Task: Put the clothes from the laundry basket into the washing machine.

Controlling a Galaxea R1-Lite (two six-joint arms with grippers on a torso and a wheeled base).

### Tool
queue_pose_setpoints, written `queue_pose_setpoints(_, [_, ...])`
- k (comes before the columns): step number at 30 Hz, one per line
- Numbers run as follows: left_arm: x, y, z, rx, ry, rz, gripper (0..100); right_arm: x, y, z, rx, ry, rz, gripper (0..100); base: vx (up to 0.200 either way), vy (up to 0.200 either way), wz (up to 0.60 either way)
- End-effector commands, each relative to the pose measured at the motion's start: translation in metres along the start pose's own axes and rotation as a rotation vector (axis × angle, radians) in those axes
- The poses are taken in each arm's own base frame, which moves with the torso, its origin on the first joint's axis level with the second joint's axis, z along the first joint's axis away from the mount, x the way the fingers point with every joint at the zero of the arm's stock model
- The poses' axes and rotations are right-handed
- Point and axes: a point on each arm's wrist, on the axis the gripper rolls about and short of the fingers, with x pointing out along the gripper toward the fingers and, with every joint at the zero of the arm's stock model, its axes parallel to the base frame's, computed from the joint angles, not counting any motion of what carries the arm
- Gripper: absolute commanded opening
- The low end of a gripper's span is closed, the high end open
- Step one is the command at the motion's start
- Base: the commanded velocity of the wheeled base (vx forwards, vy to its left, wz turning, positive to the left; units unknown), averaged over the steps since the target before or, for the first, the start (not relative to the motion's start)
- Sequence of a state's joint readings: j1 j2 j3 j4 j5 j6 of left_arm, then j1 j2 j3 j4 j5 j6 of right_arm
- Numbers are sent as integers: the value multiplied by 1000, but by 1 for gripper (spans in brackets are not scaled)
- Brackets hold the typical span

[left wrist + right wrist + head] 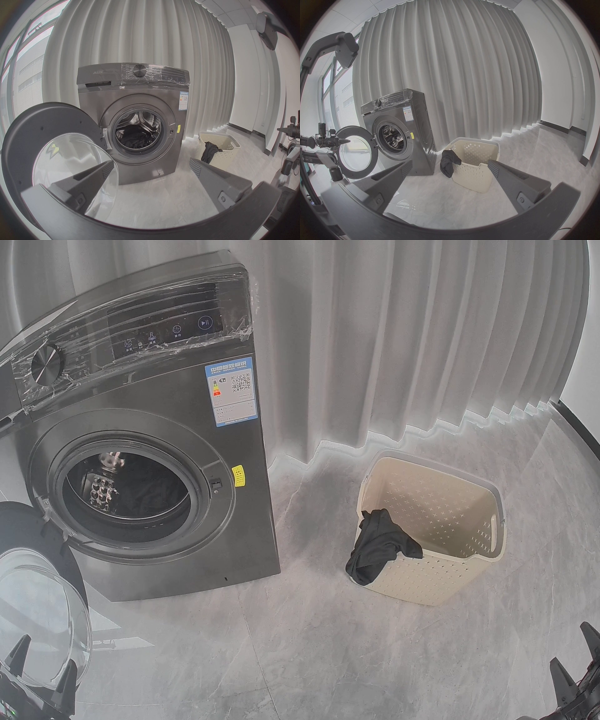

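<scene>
A grey front-loading washing machine (pixel 156 427) stands on the left with its round door (pixel 37 609) swung open. Dark clothes (pixel 134 139) lie in its drum. To its right a cream laundry basket (pixel 437 521) sits on the floor, and a black garment (pixel 378 543) hangs over its near-left rim. My left gripper (pixel 150 175) is open and empty, facing the machine beside the open door (pixel 62 150). My right gripper (pixel 450 178) is open and empty, low and short of the basket (pixel 475 165) and the black garment (pixel 448 161).
White pleated curtains (pixel 406 334) run behind the machine and basket. Grey tiled floor (pixel 312 640) lies open between me and both. A dark skirting (pixel 581 421) marks the wall at the far right.
</scene>
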State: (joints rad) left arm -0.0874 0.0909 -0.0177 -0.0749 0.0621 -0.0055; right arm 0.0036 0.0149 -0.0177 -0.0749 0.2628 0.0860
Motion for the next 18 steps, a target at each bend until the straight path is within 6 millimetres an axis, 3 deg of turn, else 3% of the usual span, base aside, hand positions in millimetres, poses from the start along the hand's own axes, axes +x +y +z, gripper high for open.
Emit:
queue_pose_setpoints(1, [1,0,-5,1,22,1,100,0,0,-5,14,7,0,100,0,0,-600])
queue_pose_setpoints(5, [1,0,-5,-7,22,-1,100,0,-1,-5,14,7,-3,100,0,0,-600])
queue_pose_setpoints(18, [1,0,-5,-10,22,-2,100,0,0,-5,14,7,0,100,0,0,0])
